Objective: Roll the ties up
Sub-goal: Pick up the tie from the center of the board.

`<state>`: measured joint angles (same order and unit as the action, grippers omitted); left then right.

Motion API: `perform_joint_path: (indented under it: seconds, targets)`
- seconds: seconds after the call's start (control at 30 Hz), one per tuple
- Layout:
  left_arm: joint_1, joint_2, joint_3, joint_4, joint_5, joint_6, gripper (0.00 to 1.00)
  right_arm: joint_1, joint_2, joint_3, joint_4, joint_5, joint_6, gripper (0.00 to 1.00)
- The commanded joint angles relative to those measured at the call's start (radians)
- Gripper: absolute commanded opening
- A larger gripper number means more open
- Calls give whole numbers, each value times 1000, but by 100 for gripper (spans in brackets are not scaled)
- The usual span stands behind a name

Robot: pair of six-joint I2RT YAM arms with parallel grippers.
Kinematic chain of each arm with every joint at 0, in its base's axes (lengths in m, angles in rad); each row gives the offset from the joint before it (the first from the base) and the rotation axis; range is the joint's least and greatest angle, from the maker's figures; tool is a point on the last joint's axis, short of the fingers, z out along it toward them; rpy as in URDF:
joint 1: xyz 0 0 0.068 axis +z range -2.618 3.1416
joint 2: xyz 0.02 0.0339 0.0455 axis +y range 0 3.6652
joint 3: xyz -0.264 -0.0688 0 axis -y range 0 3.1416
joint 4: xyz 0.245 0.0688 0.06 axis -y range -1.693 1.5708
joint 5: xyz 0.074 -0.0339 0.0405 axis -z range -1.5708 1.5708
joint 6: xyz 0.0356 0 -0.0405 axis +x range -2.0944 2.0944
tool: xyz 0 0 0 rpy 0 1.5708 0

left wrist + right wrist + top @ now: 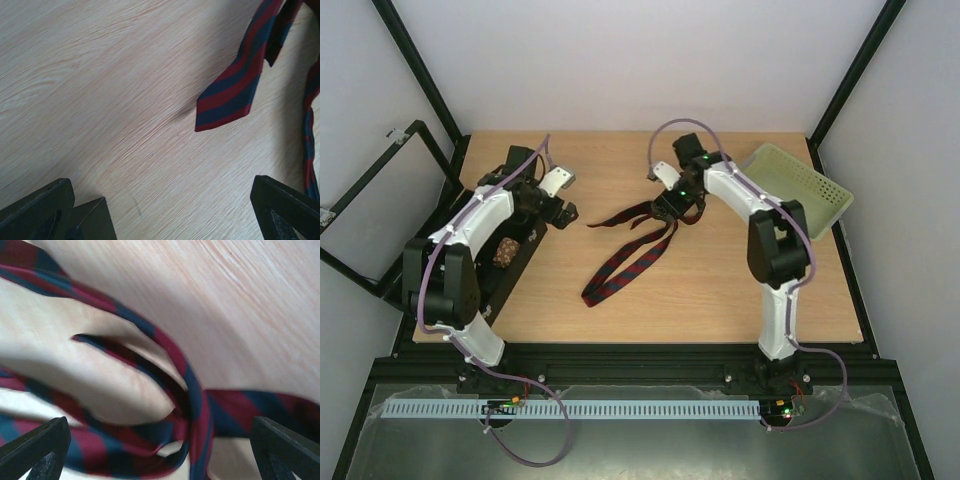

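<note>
One of the ties (630,262), dark red with navy diagonal stripes, lies unrolled mid-table, its upper part crossed over itself in loose loops. My right gripper (675,208) hangs open right over that crossed part. In the right wrist view the tie's loops (195,395) lie blurred between the wide-apart fingers, and my right gripper (160,450) grips nothing. My left gripper (560,213) is open just left of the tie. The left wrist view has the tie's pointed end (235,90) flat on the wood ahead of my left gripper (162,210), with bare table between the fingers.
A pale green perforated basket (805,185) leans at the table's back right corner. A black box (515,262) holding a brown lump (505,250) runs along the left edge beside the left arm. Black frame posts stand at the corners.
</note>
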<state>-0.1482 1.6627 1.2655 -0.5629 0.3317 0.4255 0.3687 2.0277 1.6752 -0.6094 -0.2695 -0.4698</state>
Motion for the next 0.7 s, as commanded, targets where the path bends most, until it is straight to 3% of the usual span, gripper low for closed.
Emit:
perform_joint_path:
  seconds: [0.0, 0.27, 0.4, 0.67]
  targets:
    - [29, -4, 7, -1, -15, -28, 100, 55, 157, 152, -97, 225, -157, 99]
    - [43, -16, 9, -2, -16, -34, 99, 81, 325, 318, -142, 284, -262, 100]
    - [47, -18, 7, 4, -19, -39, 100, 103, 391, 399, -152, 303, -249, 94]
    - [51, -25, 12, 4, -13, -41, 100, 172, 385, 491, -242, 108, -242, 99]
